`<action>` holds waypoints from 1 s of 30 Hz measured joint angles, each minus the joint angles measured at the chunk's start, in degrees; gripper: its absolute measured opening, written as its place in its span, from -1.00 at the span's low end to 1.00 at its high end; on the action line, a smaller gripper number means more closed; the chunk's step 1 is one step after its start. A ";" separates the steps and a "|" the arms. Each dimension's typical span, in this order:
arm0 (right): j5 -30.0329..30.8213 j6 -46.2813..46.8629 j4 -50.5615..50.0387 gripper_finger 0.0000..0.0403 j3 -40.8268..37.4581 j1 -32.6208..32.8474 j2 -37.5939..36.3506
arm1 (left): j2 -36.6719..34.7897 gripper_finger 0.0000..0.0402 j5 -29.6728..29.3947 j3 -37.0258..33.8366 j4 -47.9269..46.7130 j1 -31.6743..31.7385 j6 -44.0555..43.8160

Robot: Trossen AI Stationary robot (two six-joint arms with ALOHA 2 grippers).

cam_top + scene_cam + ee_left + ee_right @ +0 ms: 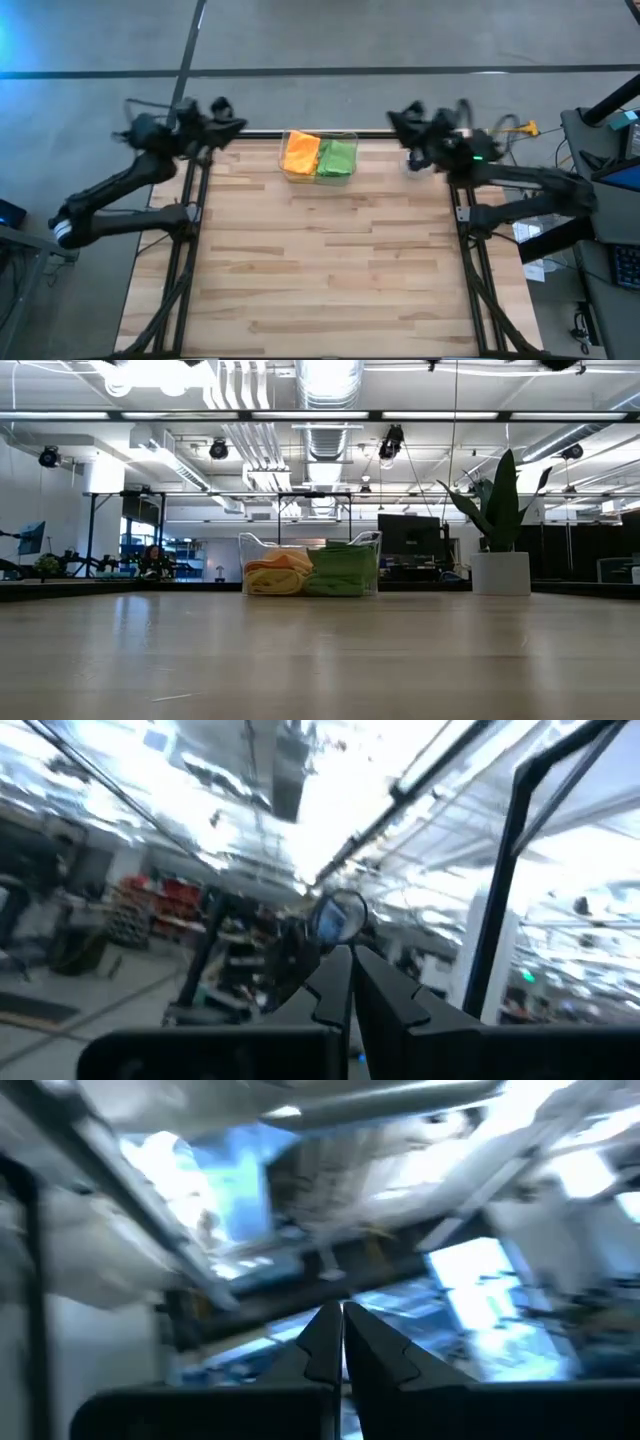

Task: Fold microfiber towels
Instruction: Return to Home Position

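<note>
No readable text, label or number shows anywhere.

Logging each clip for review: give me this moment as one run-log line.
left gripper: shut, far edge, left of bin | right gripper: shut, far edge, right of bin | transparent bin: far centre, holding folded orange towel beside green towel

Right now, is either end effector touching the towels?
Apart. High view: left end effector and right end effector sit either side of bin, bare table between them and towels.
</note>
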 joint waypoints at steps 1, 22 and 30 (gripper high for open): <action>1.91 -1.60 -4.46 -0.96 -1.35 0.28 -4.10 | -2.65 -1.00 -1.23 -0.69 -1.40 -0.07 0.00; 31.10 -3.77 2.37 -0.96 -44.46 18.13 -54.45 | -45.89 -1.00 -25.17 -38.11 -17.26 -6.45 -10.36; 30.61 -2.43 -7.47 -0.96 -46.94 19.14 -65.24 | -46.44 -1.00 -28.06 -43.97 -17.49 -6.73 -10.78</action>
